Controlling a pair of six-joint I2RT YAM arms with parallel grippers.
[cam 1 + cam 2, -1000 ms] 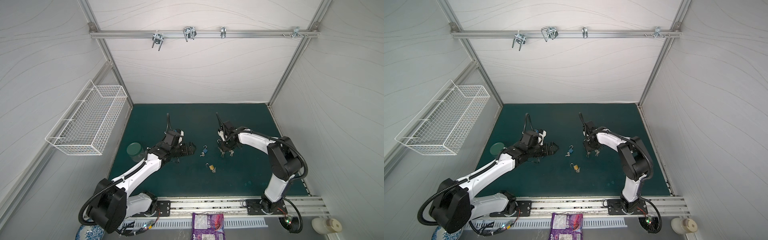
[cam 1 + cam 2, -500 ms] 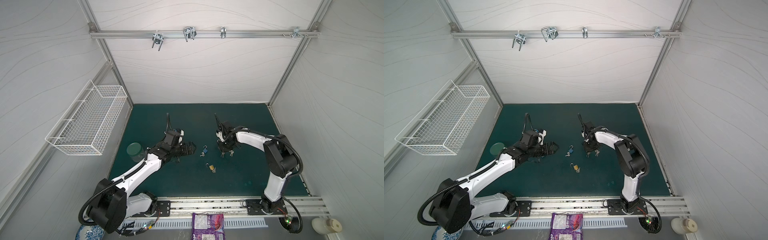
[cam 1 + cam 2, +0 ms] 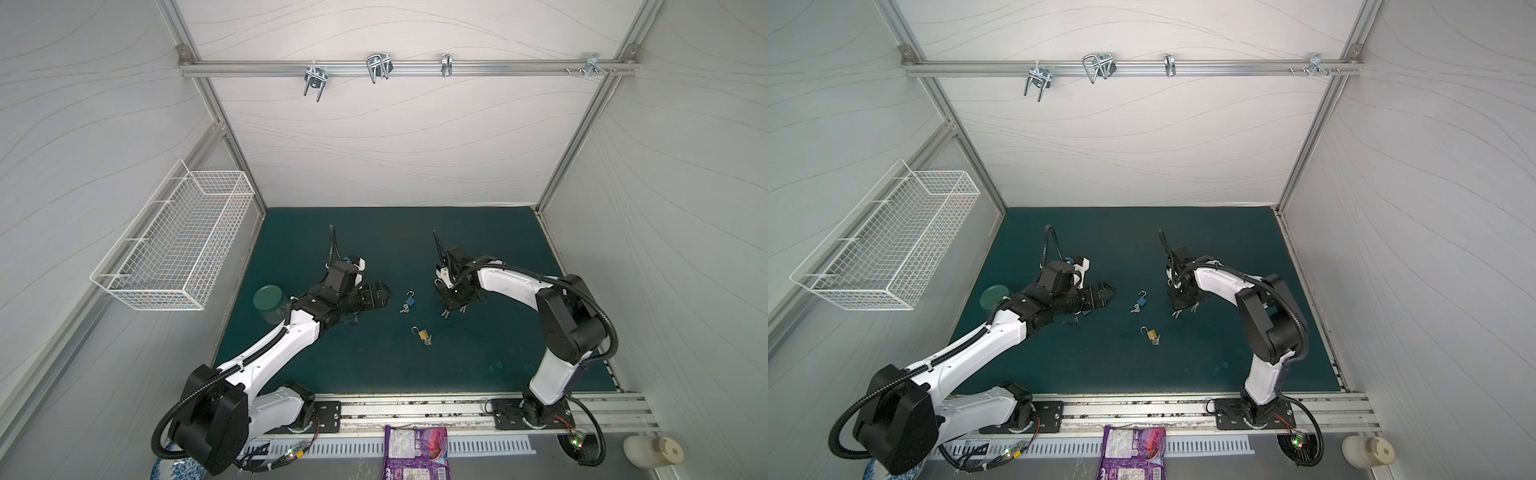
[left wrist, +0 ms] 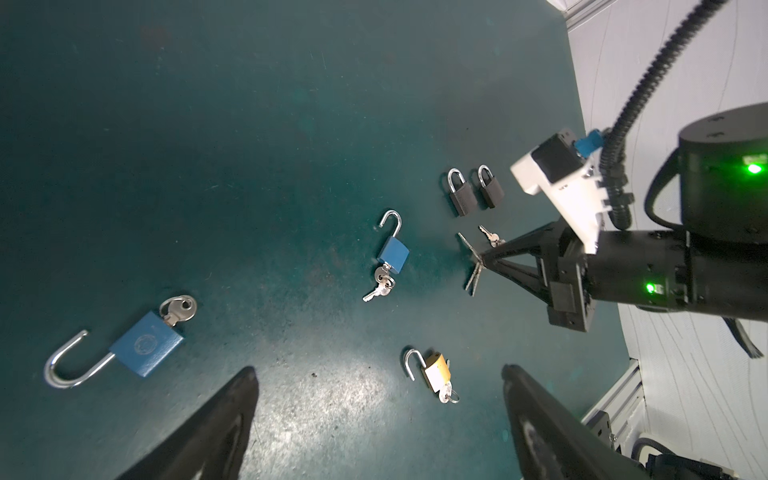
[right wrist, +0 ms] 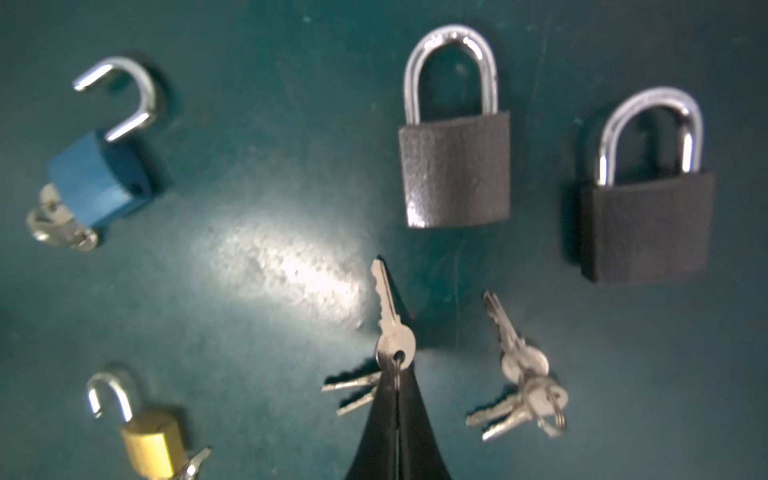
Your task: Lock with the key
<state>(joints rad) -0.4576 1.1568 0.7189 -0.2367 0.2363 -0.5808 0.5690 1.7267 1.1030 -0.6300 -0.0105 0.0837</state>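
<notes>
In a top view, the right gripper point(image 3: 451, 308) sits at three o'clock of the blue padlock point(image 3: 411, 302). Right wrist view: it is pinched together on the key bunch point(image 5: 392, 332); lift gently, aiming the blade at the nearer black padlock point(image 5: 455, 170). Left wrist view: the left gripper point(image 4: 378, 419) is spread apart and empty.

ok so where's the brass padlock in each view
In a top view: brass padlock on the mat between the arms, just in front of the smaller blue padlock.
In a top view: same spot.
Left wrist: just beyond the open left gripper, shackle open.
Right wrist: cut by the picture's edge, near the right gripper shut on a key bunch.
Shared landmark: the smaller blue padlock, in all four.
</notes>
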